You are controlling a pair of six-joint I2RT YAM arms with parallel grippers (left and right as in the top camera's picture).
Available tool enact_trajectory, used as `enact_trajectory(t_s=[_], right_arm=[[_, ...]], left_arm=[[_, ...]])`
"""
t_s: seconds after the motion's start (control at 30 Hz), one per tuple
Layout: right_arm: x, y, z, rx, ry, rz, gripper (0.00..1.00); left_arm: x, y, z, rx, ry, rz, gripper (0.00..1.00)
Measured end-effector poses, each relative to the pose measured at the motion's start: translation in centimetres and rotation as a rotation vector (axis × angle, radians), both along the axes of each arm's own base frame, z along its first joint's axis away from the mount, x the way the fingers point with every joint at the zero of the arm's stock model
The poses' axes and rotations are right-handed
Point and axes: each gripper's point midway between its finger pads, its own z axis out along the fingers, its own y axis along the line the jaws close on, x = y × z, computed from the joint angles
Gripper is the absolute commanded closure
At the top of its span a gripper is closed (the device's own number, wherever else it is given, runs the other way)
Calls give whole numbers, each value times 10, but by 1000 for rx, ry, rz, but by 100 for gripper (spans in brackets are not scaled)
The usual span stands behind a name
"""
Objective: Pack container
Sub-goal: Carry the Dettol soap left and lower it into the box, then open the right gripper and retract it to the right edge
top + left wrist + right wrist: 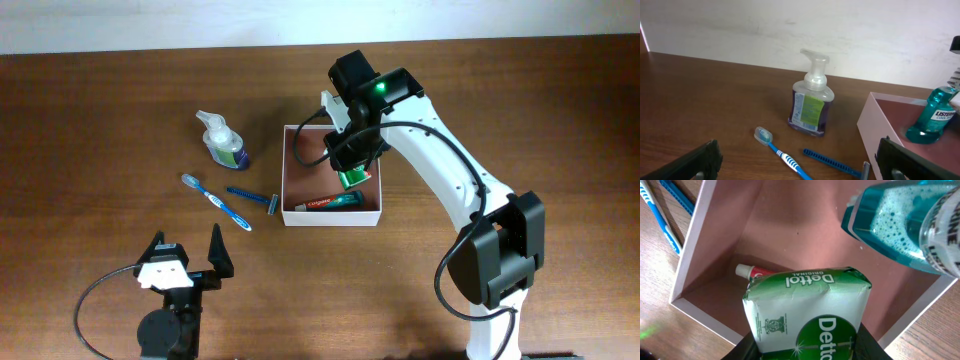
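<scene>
The container (291, 170), a square shallow box with white walls and a reddish-brown inside, sits mid-table; it also shows in the right wrist view (695, 255) and the left wrist view (880, 130). My right gripper (353, 172) is shut on a green and white Dettol soap packet (810, 315) and holds it over the box. A toothpaste tube (333, 201) lies inside along the front wall. A blue-green mouthwash bottle (905, 225) is inside too. My left gripper (186, 256) is open and empty near the front edge.
A soap pump bottle (224, 141) stands left of the box. A blue toothbrush (215, 200) and a blue razor (253, 197) lie on the table in front of it, left of the box.
</scene>
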Motion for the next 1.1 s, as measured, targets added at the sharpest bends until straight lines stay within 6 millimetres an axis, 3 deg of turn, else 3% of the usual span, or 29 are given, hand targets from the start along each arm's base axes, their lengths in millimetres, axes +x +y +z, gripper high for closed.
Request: enact_trajectory(t_s=[0.03,0.1,0.13,0.43,0.6,0.7,0.77,0.87,0.9,0.93,1.0,1.1], right_arm=[[-1,-1,0,-2,4,0,65],[-2,-1,0,-5,11,-6,38],[-3,-2,-1,-7,16,-8,34],[-8,-6,-2,-29,34,-6,32],[-10,-19,-3,-98,33,-15,32],[-5,-32,5,-148,-13,-38,30],[1,-44,23,-167,-73,-73,26],[11,-74,67,-157,-182,-177,21],[15,-97,91,-145,-239,-247,19],[16,-104,98,-142,-255,-268,17],[17,-149,129,-131,-323,-394,2],[12,-219,162,-146,-397,-578,1]], left_arm=[[0,0,0,0,0,0,1],[0,0,0,0,0,0,1],[0,0,0,0,0,0,1],[0,0,0,0,0,0,1],[0,0,0,0,0,0,1],[0,0,0,0,0,0,1],[0,0,0,0,0,0,1],[0,0,0,0,0,0,1],[0,0,0,0,0,0,1],[0,0,0,0,0,0,1],[0,0,0,0,0,0,1],[0,0,0,0,0,0,0]])
